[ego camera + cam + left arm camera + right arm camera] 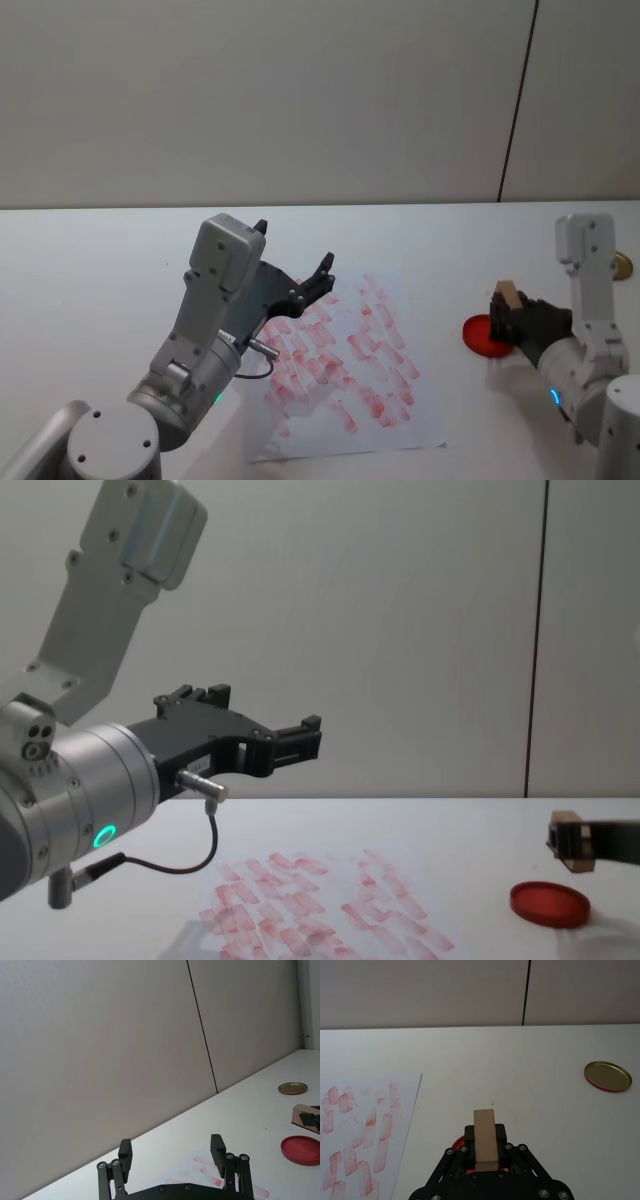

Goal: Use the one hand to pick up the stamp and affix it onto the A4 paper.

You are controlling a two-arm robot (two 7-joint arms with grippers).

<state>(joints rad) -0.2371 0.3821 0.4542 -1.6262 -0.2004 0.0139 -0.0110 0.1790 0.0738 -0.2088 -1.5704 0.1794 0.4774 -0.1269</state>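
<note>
Head view has the right hand [508, 318] clamped on the stamp [506, 294] above the ink pad [486, 336]; lower it onto the pad, then let go, while the left hand [296, 262] hangs open over the paper.

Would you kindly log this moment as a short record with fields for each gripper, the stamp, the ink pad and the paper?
right gripper: shut on the stamp, raised just above the ink pad
stamp: wooden block, held between the fingers
ink pad: red disc on the table, right of the paper
A4 paper: flat, covered with red marks
left gripper: open, raised above the paper
</note>
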